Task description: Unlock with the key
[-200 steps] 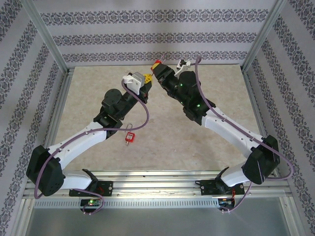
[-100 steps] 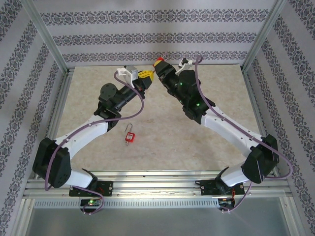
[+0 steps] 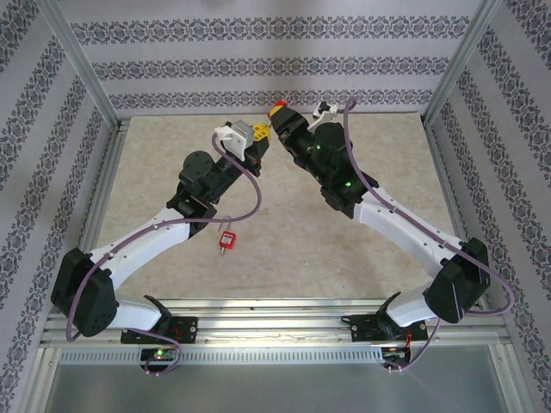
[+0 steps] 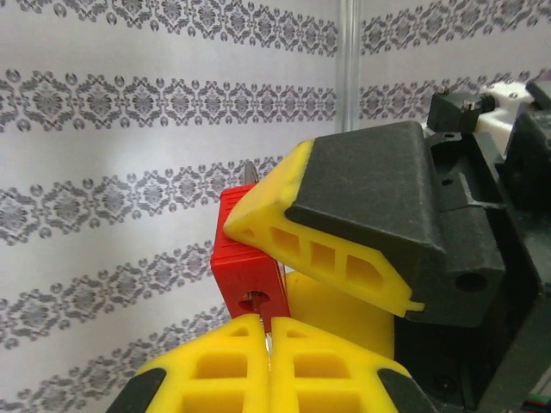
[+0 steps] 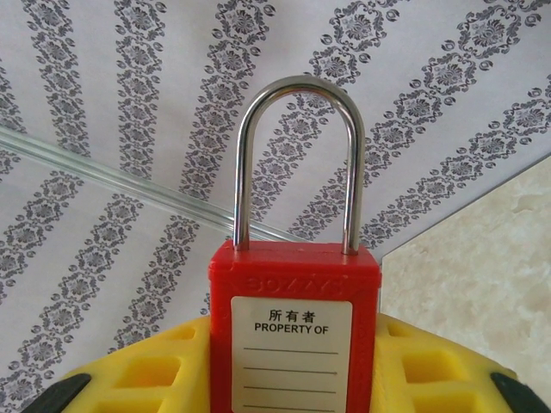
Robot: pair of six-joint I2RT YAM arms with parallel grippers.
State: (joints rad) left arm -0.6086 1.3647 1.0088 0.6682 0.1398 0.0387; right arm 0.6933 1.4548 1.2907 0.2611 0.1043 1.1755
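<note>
**Key at the keyhole, padlock held up to meet it**

Patterned wallpaper rings the beige table [image 3: 155,151], and both arms meet in the air over its far middle. On the left, the left gripper [image 3: 252,133] has its yellow fingers [image 4: 215,370] pressed fully together on the key [image 4: 269,334], a thin metal sliver. A second red padlock [image 3: 227,242] lies loose on the table nearer the bases, well apart from the work.

Just right of the key is the red padlock [image 4: 245,267], held off the table. Its keyhole [image 4: 256,301] faces the left gripper, with the key tip at it. The long axis runs from that keyhole to the crown of the shackle [image 5: 297,163], pointing away from the left arm, and the key seems to lie along the same line. Both shackle legs sit in the body, so it looks locked.

The right gripper [image 5: 293,370] is part open and clamped on either side of the body, leaving both ends free. The padlock looks rigid, compact and smooth-cased, so a firm hold on the body suits it. The key is likely stiff but thin, and may slip when twisted.
</note>
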